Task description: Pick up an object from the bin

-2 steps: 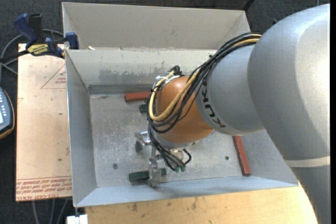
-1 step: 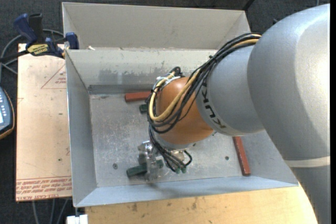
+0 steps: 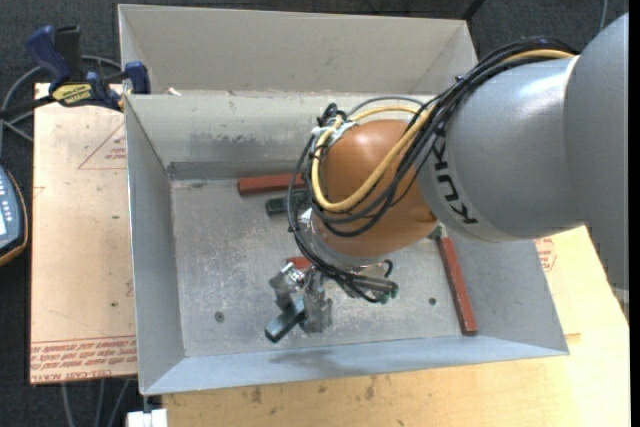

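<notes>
Inside the grey bin (image 3: 150, 245) the pick is looking unfinished, with nothing yet rising clear of the floor. A red stick (image 3: 262, 183) is lying along the back wall. Near the front, the gripper (image 3: 303, 300) is pressing low beside a small black piece (image 3: 281, 326); whether it is clenched or released cannot be told. The arm (image 3: 520, 155), orange cover (image 3: 365, 185) downward, is bending steeply in from the right, over another red stick (image 3: 457, 283).
</notes>
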